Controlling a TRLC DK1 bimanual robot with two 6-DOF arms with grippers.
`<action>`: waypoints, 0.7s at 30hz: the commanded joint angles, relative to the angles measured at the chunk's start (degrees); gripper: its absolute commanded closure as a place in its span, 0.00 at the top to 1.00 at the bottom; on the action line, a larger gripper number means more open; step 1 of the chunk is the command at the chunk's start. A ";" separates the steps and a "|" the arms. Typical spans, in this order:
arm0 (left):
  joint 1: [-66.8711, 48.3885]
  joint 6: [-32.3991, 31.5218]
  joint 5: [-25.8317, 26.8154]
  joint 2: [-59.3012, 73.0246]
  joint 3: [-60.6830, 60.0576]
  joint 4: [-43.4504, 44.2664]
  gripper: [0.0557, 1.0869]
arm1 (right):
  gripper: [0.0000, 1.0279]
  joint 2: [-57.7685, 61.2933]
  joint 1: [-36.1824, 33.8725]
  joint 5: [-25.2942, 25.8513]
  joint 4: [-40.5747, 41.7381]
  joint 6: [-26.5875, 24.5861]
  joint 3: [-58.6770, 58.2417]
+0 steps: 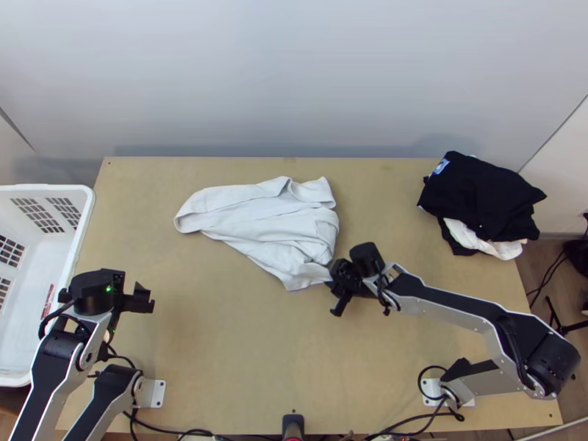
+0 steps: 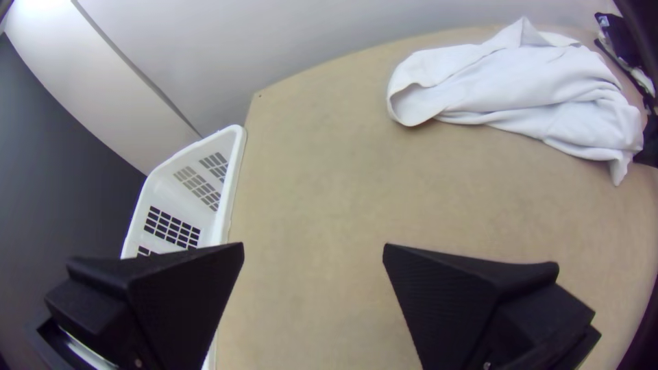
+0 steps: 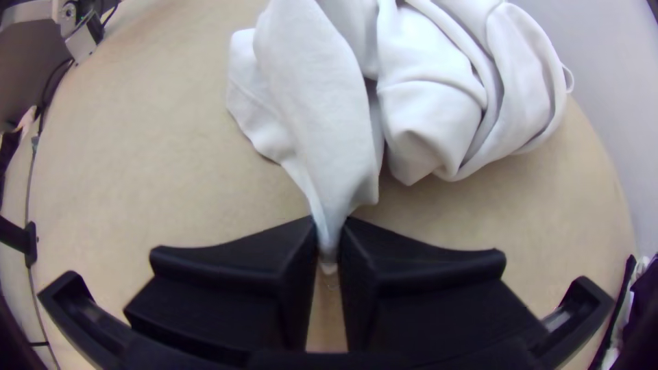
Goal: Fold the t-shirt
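Note:
The white t-shirt (image 1: 272, 220) lies bunched on the far middle of the table, with loose folds and a narrow end toward the left. My right gripper (image 1: 335, 278) is at its near right corner. In the right wrist view, that right gripper (image 3: 329, 236) is shut on a pinched tip of the t-shirt (image 3: 322, 116). My left gripper (image 1: 145, 295) is over the table's left side, well apart from the cloth. In the left wrist view the left gripper (image 2: 313, 250) stands open with bare table between its fingers, the t-shirt (image 2: 521, 89) lying farther off.
A white basket (image 1: 82, 220) stands against the table's left edge. Dark folded clothes (image 1: 481, 195) with a white piece (image 1: 481, 239) beneath them lie at the far right corner. The bare wooden table (image 1: 235, 345) stretches between the two arms' bases.

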 commanded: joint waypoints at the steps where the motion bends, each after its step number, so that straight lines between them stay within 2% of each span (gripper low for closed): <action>1: 1.47 1.63 0.01 0.25 0.00 0.93 0.96 | 0.03 -3.01 0.93 3.58 2.13 -3.14 -2.97; 4: 2.17 2.59 0.01 0.25 0.09 1.10 0.96 | 0.03 -11.80 0.93 4.72 -3.93 -3.05 -0.95; 6: 2.08 3.12 0.10 0.16 -0.09 1.01 0.96 | 0.03 -17.51 1.36 5.51 -11.05 -2.26 3.27; 9: 0.67 3.30 0.19 0.34 -0.62 1.19 0.96 | 0.03 -22.61 2.60 5.51 -22.65 0.90 13.29; 12: -0.82 3.38 0.19 1.30 -0.09 2.60 0.96 | 0.03 -24.10 3.56 5.60 -30.65 3.98 24.01; 16: -2.58 3.38 0.19 4.38 1.23 3.56 0.96 | 0.03 -23.93 6.11 7.27 -36.19 7.23 35.96; 21: -8.47 5.14 0.19 6.49 2.11 4.44 0.96 | 0.03 -21.03 9.45 12.19 -37.42 9.25 47.39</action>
